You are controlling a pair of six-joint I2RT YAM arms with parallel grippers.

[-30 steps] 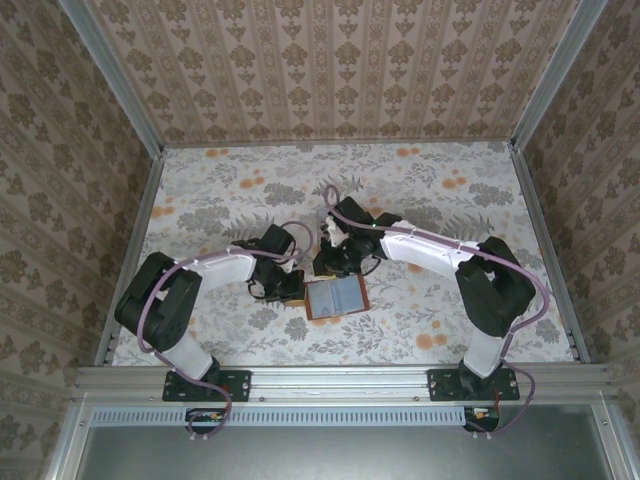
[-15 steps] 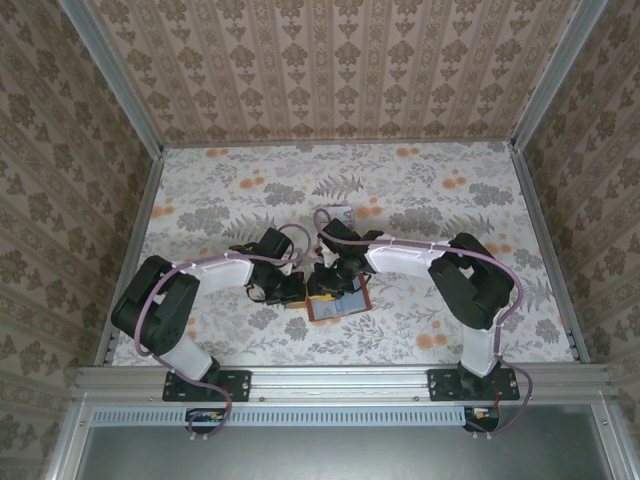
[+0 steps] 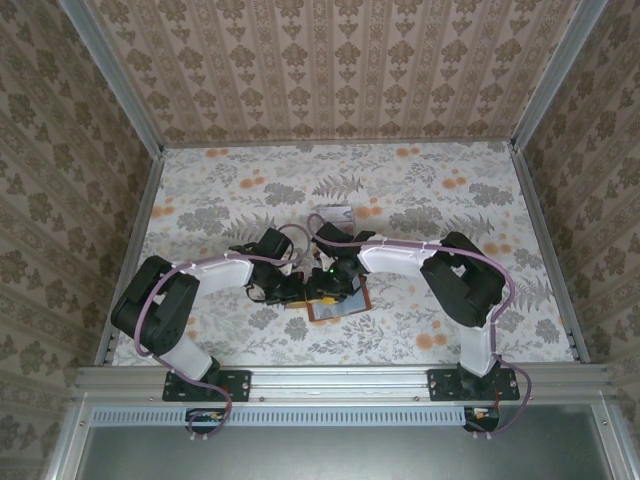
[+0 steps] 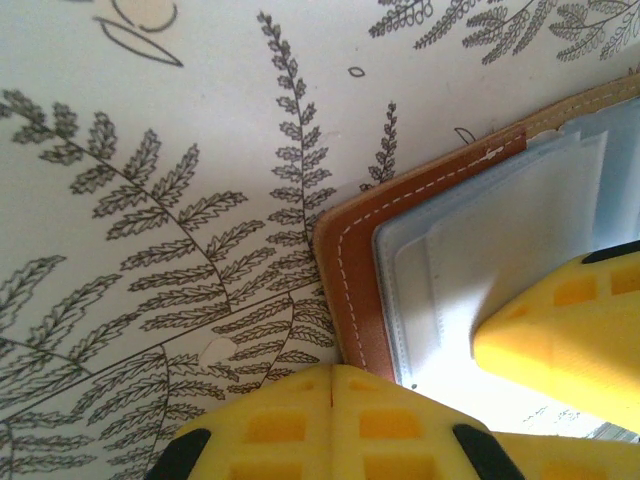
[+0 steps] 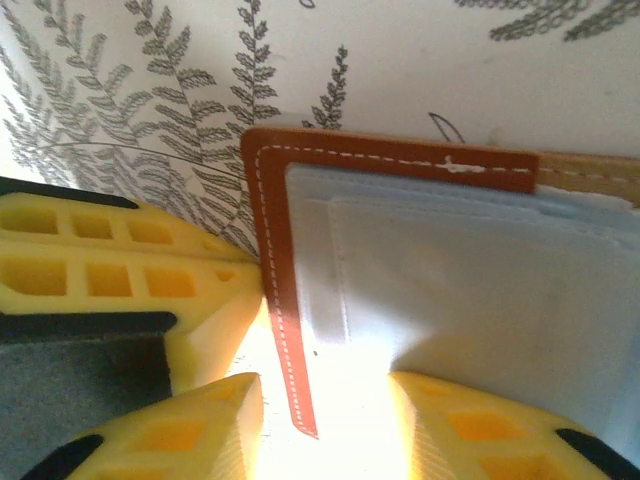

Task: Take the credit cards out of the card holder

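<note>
The card holder (image 3: 345, 304) lies open on the table, brown border (image 4: 352, 285) around a grey-blue inside (image 5: 470, 290). No credit cards can be made out; only pale pocket layers show. My left gripper (image 3: 296, 290) is shut, its yellow tips (image 4: 332, 372) pressed against the holder's left border. My right gripper (image 3: 325, 286) hangs low over the holder's far-left corner. In the right wrist view it (image 5: 325, 400) is open, with the brown border edge (image 5: 285, 330) between its fingers (image 5: 470, 420). One right finger (image 4: 570, 335) rests on the inside lining.
A small clear plastic box (image 3: 333, 213) sits on the floral tablecloth just beyond the right arm. The left gripper's yellow fingers (image 5: 110, 265) crowd the holder's left side. Metal rails (image 3: 135, 245) border the table.
The right gripper has come nearer and lower, from beyond the holder onto its far-left corner, uncovering the clear box. The left gripper has hardly moved.
</note>
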